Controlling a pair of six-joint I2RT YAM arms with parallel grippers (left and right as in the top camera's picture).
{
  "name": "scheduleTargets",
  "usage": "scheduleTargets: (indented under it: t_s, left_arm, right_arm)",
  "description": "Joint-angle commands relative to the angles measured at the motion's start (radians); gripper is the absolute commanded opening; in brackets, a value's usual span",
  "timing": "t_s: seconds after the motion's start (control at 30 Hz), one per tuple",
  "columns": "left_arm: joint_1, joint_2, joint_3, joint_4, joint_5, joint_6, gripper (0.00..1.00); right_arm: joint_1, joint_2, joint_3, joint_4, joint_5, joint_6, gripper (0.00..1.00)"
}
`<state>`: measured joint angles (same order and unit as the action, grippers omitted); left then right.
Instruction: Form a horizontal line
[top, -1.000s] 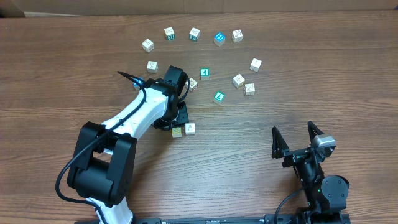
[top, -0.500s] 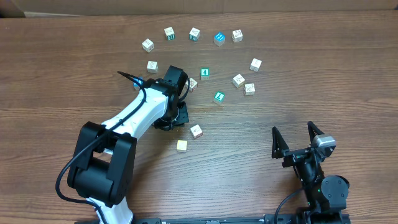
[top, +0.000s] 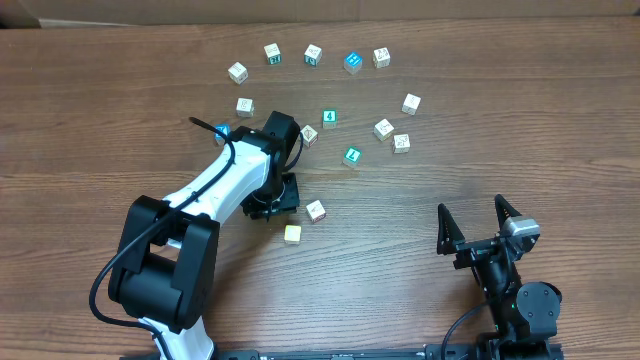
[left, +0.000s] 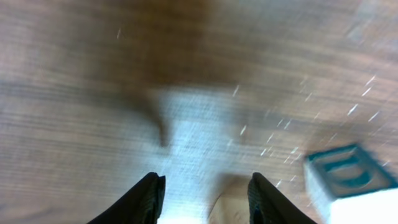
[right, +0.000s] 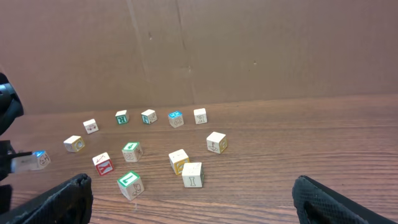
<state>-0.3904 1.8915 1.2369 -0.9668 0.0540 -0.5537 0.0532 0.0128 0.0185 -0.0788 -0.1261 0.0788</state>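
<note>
A pale yellow cube (top: 292, 233) and a whitish cube with red marks (top: 315, 210) lie loose and slightly apart, diagonal to each other, just right of my left gripper (top: 283, 203). No horizontal line of cubes shows in any view. The left wrist view is blurred: the left gripper (left: 206, 180) has its jaws apart over bare wood, with a pale shape low between them that I cannot identify. A teal-topped cube (left: 348, 174) sits to its right. My right gripper (top: 470, 207) stands wide open near the front right, holding nothing (right: 189, 193).
Several more cubes are scattered in an arc across the back of the table, among them a bright blue one (top: 352, 62), teal-faced ones (top: 329, 117) (top: 352, 155) and whitish ones (top: 384, 128) (top: 401, 143). A cardboard wall (right: 249, 50) stands behind the table.
The yellow and whitish cubes beside the left gripper have shifted right and toward the front, apart from it. The left gripper has moved slightly toward the front. The right arm has not moved.
</note>
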Motion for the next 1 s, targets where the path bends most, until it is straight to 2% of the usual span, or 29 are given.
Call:
scheduleTargets:
  t_s: [0.0,0.13,0.33,0.4,0.97]
  left_arm:
    - [0.013,-0.007,0.069,-0.053,0.022,0.04,0.4]
    - [0.013,-0.007,0.168,-0.141,0.026,0.065,0.41]
    - [-0.013,-0.007,0.193,-0.238,0.051,0.064,0.12]
    - [-0.025,-0.007,0.183,-0.263,0.051,0.063,0.06]
    - [-0.172,-0.007,-0.013,-0.229,0.096,-0.024,0.04]
  right_arm:
    - [0.005,-0.01,-0.01,0.005,0.005,0.002,1.0]
    - [0.005,-0.01,-0.01,0.005,0.005,0.002,1.0]
    - [0.005,-0.01,-0.01,0.005,0.005,0.002,1.0]
    - [0.005,-0.01,-0.01,0.005,0.005,0.002,1.0]
    - [0.005,-0.01,-0.01,0.005,0.005,0.002,1.0]
